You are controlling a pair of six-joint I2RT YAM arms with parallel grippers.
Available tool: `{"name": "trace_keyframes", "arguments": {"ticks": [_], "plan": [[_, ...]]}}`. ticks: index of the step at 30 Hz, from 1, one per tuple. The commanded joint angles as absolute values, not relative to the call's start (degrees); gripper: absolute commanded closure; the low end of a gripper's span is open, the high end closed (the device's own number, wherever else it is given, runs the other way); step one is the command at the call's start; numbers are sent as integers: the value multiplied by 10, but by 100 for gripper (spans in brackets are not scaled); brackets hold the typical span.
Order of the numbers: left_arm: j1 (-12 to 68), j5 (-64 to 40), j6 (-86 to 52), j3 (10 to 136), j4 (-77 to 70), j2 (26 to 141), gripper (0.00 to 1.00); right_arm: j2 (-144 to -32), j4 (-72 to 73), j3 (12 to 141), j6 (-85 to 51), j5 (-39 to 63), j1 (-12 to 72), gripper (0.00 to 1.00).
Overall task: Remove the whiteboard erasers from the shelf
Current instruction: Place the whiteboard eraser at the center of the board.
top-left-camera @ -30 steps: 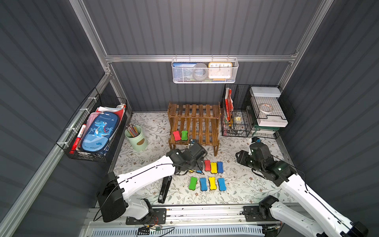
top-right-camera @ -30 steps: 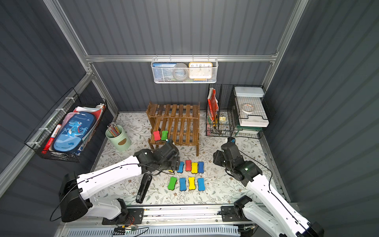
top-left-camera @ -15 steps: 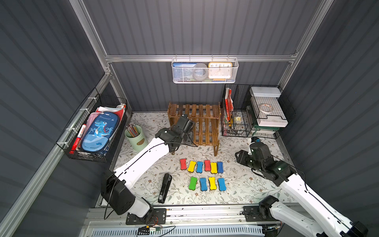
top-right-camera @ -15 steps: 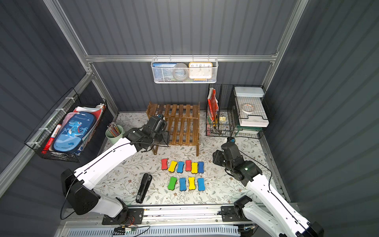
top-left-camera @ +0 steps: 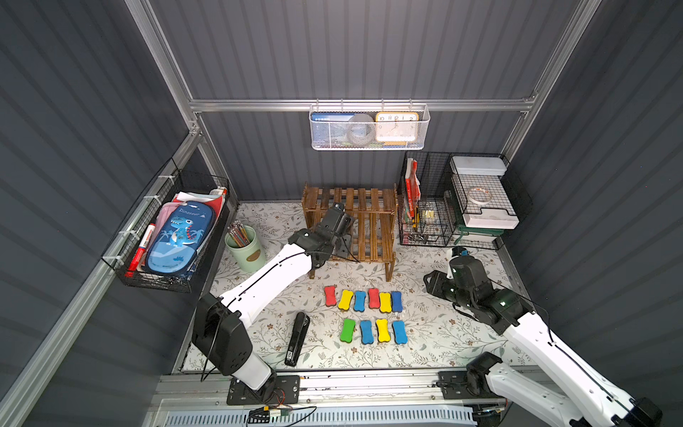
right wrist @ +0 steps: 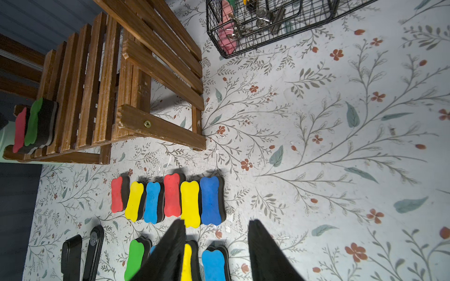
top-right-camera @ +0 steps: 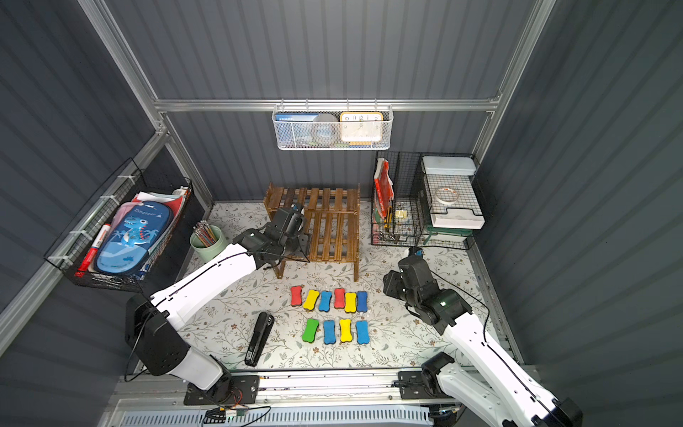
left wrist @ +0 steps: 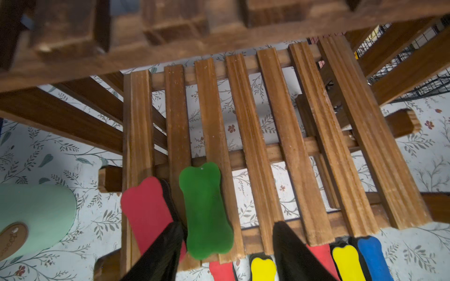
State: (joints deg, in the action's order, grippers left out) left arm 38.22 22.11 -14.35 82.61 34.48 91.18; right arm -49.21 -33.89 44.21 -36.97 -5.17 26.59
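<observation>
Two whiteboard erasers lie side by side at one end of the shelf's (left wrist: 289, 146) lower tier, a red one (left wrist: 146, 211) and a green one (left wrist: 205, 211). My left gripper (left wrist: 229, 222) hangs open just above them. One finger is over the gap between red and green, the other over bare slats. In both top views my left wrist (top-left-camera: 334, 229) hides that pair on the shelf (top-left-camera: 369, 207). Several more erasers (top-left-camera: 362, 299) lie in two rows on the table. My right gripper (right wrist: 216, 222) hovers open and empty over the rows' right end.
A black stapler (top-left-camera: 297, 338) lies left of the rows. A green pencil cup (top-left-camera: 245, 247) stands left of the shelf, and a black wire-mesh organiser (top-left-camera: 443, 207) stands to its right. A wire basket (top-left-camera: 173, 236) with a pencil case hangs on the left wall.
My left arm has swung from the eraser rows on the table back to the shelf's lower tier, leaving a red eraser at the back row's left end. Its jaws have narrowed. The right arm stayed put.
</observation>
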Motion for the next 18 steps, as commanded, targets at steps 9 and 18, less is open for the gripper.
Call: {"name": "trace_keyframes", "arguments": {"ticks": [9,18], "plan": [[367,211,-147,793,334,951,37,-496,-339,446,-361,-59,258,53],[366,212,-149,790,335,964,41,-496,-340,445,-362,-59,255,53]]}}
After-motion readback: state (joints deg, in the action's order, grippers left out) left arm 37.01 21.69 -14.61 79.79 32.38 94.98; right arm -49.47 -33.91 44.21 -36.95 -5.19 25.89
